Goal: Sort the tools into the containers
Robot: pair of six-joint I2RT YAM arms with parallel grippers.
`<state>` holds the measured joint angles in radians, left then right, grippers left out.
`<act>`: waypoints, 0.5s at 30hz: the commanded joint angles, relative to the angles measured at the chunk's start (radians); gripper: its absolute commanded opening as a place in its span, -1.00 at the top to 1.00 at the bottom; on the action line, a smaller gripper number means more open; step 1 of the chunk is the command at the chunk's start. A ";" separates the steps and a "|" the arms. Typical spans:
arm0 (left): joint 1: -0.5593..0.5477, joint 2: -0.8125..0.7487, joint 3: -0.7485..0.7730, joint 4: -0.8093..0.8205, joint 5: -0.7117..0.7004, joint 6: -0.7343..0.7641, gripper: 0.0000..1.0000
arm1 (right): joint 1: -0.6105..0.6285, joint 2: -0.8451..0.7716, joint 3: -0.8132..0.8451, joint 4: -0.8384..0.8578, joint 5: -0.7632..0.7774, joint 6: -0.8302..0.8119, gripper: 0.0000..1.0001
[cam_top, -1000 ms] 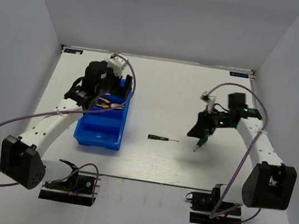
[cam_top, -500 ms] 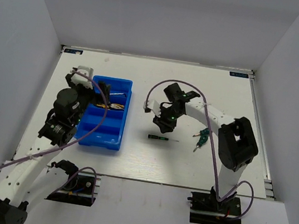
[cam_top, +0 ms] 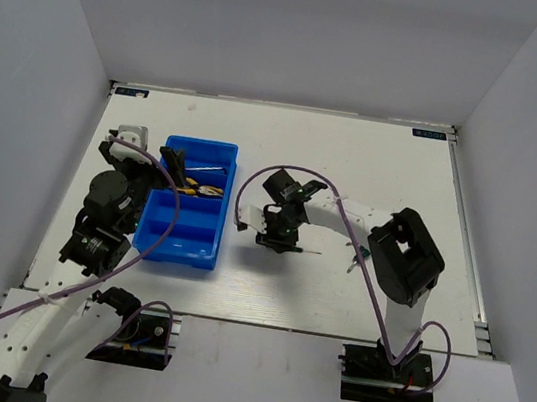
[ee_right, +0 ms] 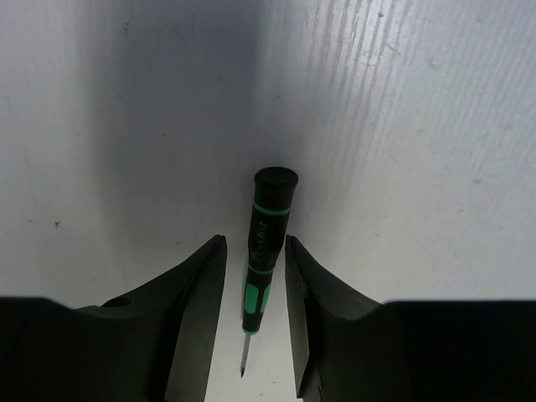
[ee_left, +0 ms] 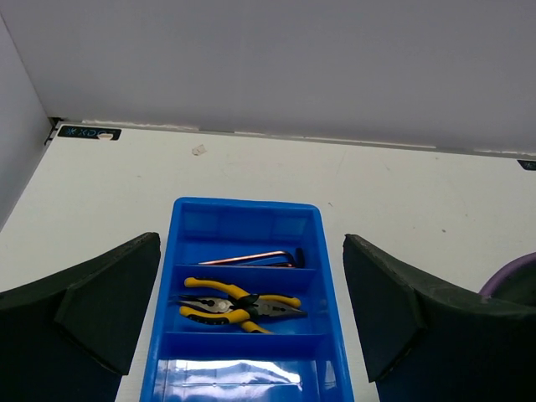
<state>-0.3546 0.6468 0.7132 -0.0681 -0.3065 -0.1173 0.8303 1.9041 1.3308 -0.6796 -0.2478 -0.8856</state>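
Lately shifted: right end effector [ee_right: 255, 244], jaws narrowed astride slim green-and-black-handled screwdriver [ee_right: 266, 222], grip unconfirmed, sorting pending; left end effector [ee_left: 251, 251] wide open.

Overhead, the bin [cam_top: 186, 244] sits on the table [cam_top: 375, 166] left of frame centre, its long side running toward the back wall. In the left wrist frame, a hex key [ee_left: 251, 258] lies crosswise in its far compartment. Two pliers [ee_left: 239, 303] lie together in the middle one, just in front. My left gripper [cam_top: 168, 161] hangs by the bin's upper-left corner. Right of the bin, near frame centre, my right gripper [cam_top: 278, 238] is down at the table. A screwdriver [ee_right: 266, 251] lies flat there between my two fingers [ee_right: 201, 293], its tip toward the bottom of the wrist frame.
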 commanded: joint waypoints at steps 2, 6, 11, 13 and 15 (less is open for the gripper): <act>0.006 -0.013 0.000 -0.001 0.009 -0.008 -1.00 | 0.029 0.038 -0.012 0.066 0.091 0.026 0.19; 0.006 -0.013 0.000 -0.001 0.020 -0.008 -1.00 | 0.043 0.067 0.002 0.071 0.128 0.037 0.19; 0.006 -0.013 0.000 -0.001 0.020 -0.008 -1.00 | 0.046 0.085 0.021 -0.018 0.093 0.017 0.76; 0.006 -0.013 0.000 -0.001 0.029 -0.008 -1.00 | 0.038 0.098 0.048 -0.086 0.033 0.013 0.93; 0.006 -0.013 0.000 -0.001 0.029 -0.008 -1.00 | 0.038 0.110 0.077 -0.169 0.007 0.005 1.00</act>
<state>-0.3546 0.6441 0.7132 -0.0685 -0.2962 -0.1177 0.8669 1.9732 1.3811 -0.6994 -0.1726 -0.8669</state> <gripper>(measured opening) 0.997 0.235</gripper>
